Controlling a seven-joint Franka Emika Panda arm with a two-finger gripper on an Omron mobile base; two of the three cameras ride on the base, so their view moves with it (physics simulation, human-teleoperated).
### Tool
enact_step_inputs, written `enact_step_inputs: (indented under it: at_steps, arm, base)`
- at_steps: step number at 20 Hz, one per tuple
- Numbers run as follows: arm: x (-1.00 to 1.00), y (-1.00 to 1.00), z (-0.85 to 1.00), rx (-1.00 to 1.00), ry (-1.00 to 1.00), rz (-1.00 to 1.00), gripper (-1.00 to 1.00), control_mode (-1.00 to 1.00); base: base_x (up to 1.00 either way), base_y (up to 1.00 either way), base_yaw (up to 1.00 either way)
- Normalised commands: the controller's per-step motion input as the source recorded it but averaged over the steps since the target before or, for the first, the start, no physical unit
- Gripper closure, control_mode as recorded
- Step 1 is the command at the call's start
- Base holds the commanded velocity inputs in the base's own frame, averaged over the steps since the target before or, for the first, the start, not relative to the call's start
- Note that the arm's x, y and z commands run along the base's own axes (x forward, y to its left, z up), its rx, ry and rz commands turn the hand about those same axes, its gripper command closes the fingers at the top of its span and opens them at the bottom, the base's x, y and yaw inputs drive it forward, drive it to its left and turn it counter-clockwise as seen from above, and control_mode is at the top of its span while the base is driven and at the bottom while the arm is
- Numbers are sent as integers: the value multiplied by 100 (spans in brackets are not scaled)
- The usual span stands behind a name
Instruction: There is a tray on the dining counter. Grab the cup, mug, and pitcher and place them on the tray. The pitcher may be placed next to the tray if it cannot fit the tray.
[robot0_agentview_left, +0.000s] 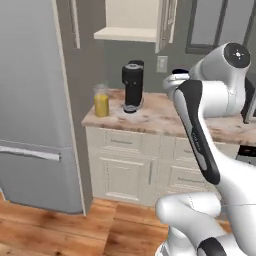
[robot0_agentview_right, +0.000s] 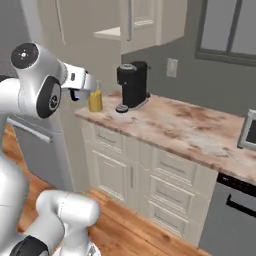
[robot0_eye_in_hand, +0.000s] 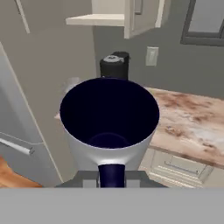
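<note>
Fridge (robot0_agentview_left: 35, 100) at your nine o'clock, pitcher (robot0_agentview_left: 101, 101) beside it on the cabinet counter (robot0_agentview_left: 165, 117), coffee maker (robot0_agentview_left: 133, 85) next along. Mug (robot0_eye_in_hand: 109, 127) sits upright in the gripper (robot0_eye_in_hand: 111, 175), jaws clamped on its handle, mouth toward twelve o'clock. Tray lies elsewhere; you likely must drive.

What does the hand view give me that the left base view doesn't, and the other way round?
Hand view only: the grey mug held right in front of the camera, dark inside facing it, dark handle low between the jaws. Left base view only: the pitcher of yellow liquid standing near the counter's left end. Both: the black coffee machine, the marbled counter, the grey fridge.
</note>
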Motion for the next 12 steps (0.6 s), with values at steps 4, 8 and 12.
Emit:
enact_step_inputs:
  at_steps: [4, 8, 12]
  arm:
    - [0, 0, 0, 0, 0, 0, 100, 100]
    - [0, 0, 0, 0, 0, 0, 100, 100]
    - [0, 0, 0, 0, 0, 0, 100, 100]
  base:
    - [-70, -29, 100]
    - [-79, -5, 100]
    - [-60, -1, 99]
